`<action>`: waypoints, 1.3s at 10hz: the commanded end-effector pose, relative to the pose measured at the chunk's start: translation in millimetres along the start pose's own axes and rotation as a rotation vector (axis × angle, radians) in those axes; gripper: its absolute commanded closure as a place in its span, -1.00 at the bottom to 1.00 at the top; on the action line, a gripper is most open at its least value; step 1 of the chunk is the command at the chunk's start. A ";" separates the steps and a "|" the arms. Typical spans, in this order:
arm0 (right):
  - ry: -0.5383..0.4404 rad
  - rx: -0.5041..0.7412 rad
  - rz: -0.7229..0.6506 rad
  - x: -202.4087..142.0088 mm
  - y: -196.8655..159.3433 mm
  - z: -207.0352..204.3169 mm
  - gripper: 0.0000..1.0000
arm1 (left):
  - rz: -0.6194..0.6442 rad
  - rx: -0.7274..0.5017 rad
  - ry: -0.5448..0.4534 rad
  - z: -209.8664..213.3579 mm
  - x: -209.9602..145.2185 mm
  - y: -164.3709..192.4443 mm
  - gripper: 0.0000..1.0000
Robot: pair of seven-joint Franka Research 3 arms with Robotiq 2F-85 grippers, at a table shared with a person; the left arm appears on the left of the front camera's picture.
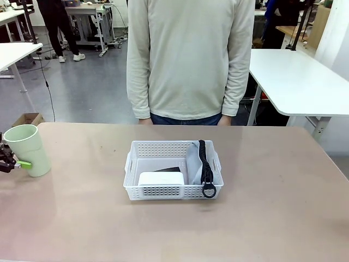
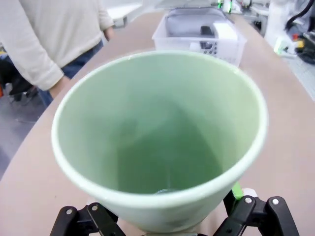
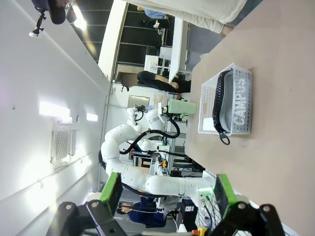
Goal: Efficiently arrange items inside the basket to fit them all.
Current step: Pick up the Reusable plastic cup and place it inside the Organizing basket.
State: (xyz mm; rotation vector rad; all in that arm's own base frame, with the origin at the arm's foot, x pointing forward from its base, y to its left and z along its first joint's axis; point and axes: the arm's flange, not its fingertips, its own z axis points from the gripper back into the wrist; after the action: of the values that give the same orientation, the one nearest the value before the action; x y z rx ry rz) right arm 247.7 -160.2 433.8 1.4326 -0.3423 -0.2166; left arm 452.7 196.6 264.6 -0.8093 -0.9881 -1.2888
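The pale green cup [image 1: 27, 148] stands upright on the table's far left. My left gripper [image 1: 22, 163] is open around its lower part, a green pad against its side. In the left wrist view the cup [image 2: 162, 137] sits between the spread fingers [image 2: 246, 209]. The white basket [image 1: 163, 192] sits mid-table. It holds the white box [image 1: 161, 178], the black stapler [image 1: 170, 170] behind it, and the grey pouch [image 1: 195, 164] on edge along the right wall, its black strap [image 1: 205, 166] hanging over the rim. My right gripper [image 3: 167, 194] is open and empty, far from the basket [image 3: 243, 83].
A person [image 1: 188, 60] stands at the table's far edge, arms down, hands just behind the edge. Bare tabletop [image 1: 272, 218] lies between the cup and the basket and all around it. White tables [image 1: 300, 82] stand beyond.
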 end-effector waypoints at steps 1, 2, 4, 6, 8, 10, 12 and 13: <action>-0.011 0.023 -0.010 0.3 5.6 -1.4 -1.00 | 0.032 -0.029 -0.116 3.7 8.4 -3.0 -1.00; -0.011 0.023 -0.010 0.3 5.6 -1.4 -1.00 | 0.025 -0.022 -0.131 3.9 11.0 -3.6 -1.00; -0.011 0.023 -0.010 0.3 5.6 -1.4 -1.00 | 0.021 -0.024 -0.143 2.7 14.1 -4.4 -1.00; -0.011 0.023 -0.010 0.3 5.6 -1.4 -1.00 | 0.028 -0.022 -0.145 1.6 13.5 -2.1 -1.00; -0.011 0.023 -0.010 0.3 5.6 -1.4 -1.00 | 0.024 -0.016 -0.146 2.2 13.5 -2.5 -0.84; -0.011 0.023 -0.010 0.3 5.6 -1.4 -1.00 | 0.017 -0.009 -0.150 4.2 14.9 -4.2 0.32; -0.011 0.023 -0.010 0.3 5.6 -1.4 -1.00 | 0.010 0.005 -0.150 7.6 16.1 -5.7 1.00; -0.011 0.023 -0.010 0.3 5.6 -1.4 -1.00 | -0.004 0.025 -0.152 14.7 21.8 -7.1 1.00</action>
State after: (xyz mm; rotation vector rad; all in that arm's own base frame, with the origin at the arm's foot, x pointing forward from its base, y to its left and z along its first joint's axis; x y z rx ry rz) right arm 247.7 -160.2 433.8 1.4326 -0.3423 -0.2165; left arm 446.2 199.5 277.1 -0.9119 -1.0769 -1.2477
